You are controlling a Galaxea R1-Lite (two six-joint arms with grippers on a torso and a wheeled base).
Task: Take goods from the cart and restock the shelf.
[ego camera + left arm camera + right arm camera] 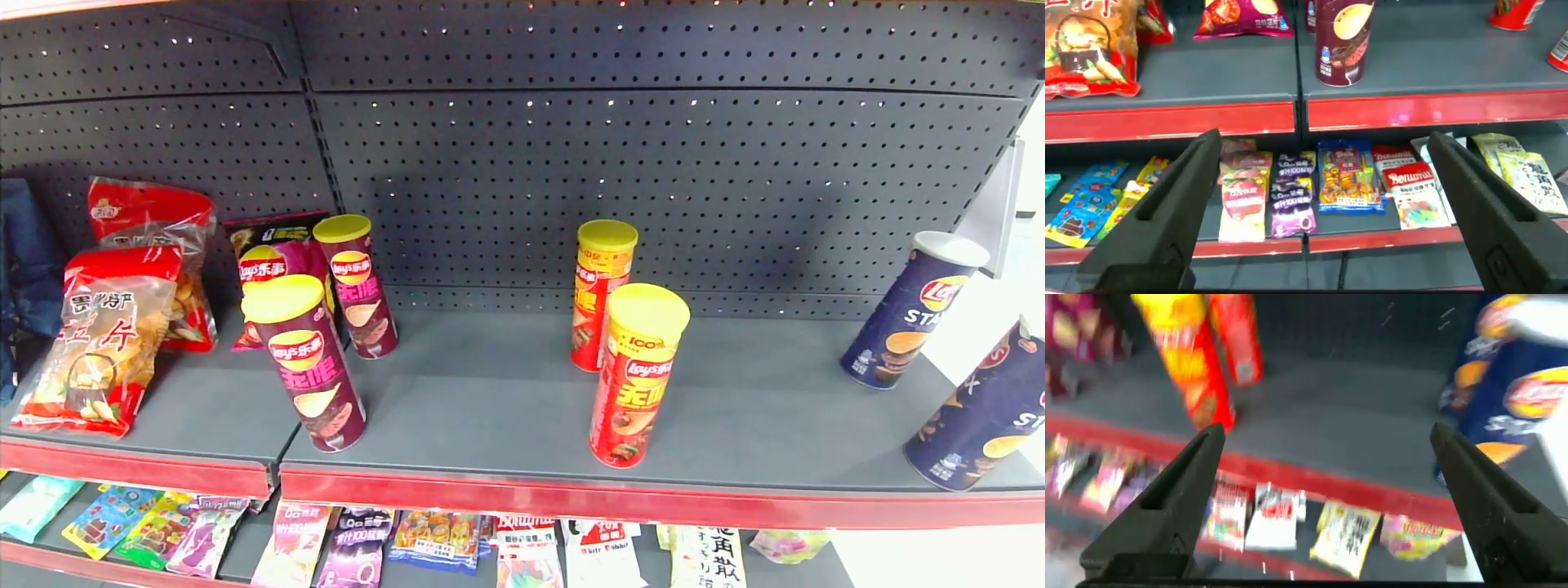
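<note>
Left gripper [1324, 137] held level before the shelf [1167, 122] front edge, fingers spread wide, empty. Right gripper [1327, 431] likewise spread, empty, facing between red can [1192, 367] and blue can [1511, 384].

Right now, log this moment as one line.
left gripper: jaws open, empty | right gripper: jaws open, empty | shelf: six chip cans standing
</note>
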